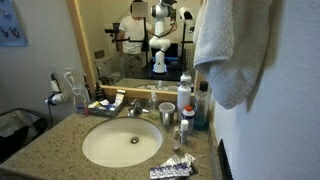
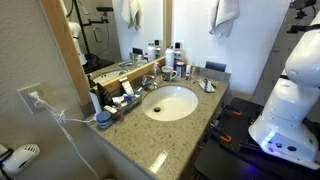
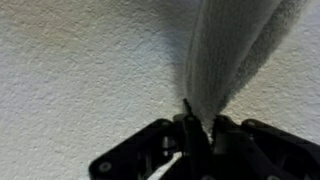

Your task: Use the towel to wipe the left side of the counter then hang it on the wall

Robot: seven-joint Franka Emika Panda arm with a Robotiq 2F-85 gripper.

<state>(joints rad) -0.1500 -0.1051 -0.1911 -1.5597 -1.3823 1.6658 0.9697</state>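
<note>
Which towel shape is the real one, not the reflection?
The towel hanging against the white wall, outside the wood frame; the other sits inside the mirror.

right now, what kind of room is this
Most likely a bathroom: an oval sink set in a speckled counter, a framed mirror above it, and a towel hanging beside it.

My wrist camera hugs the black claw (image 3: 198,125), facing the rough white wall (image 3: 80,60), both exterior views overlook the oval white sink (image 1: 122,142) (image 2: 170,102).

Hand (image 3: 197,128) near btm of wrist view, fingers (image 3: 222,135) drawn together, prob pinching towel (image 3: 225,50) tip.
</note>
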